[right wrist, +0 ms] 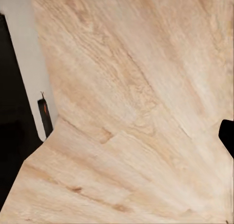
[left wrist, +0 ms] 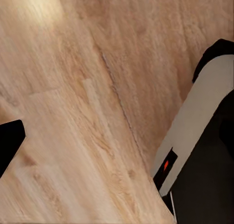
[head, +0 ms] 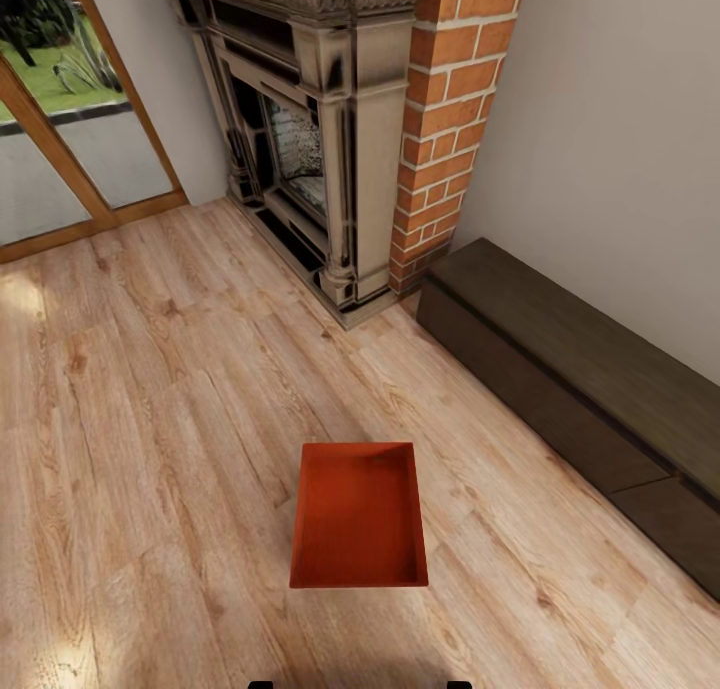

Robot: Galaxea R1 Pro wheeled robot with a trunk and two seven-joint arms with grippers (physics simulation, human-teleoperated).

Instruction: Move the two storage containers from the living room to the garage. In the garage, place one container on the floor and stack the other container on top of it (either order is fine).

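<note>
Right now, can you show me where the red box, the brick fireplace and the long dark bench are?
storage container (head: pixel 358 517), head view, on its ribbed inside bottom.
brick fireplace (head: pixel 455 89), head view, on the red brick column.
dark bench (head: pixel 590 369), head view, on its flat top along the wall.

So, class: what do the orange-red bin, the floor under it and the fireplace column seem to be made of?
Storage container: probably plastic, with thin walls and an even, matte orange-red colour.
Floor: light wood planks or laminate, showing grain, knots and plank seams.
Column: red brick, with pale mortar lines between the blocks.
</note>
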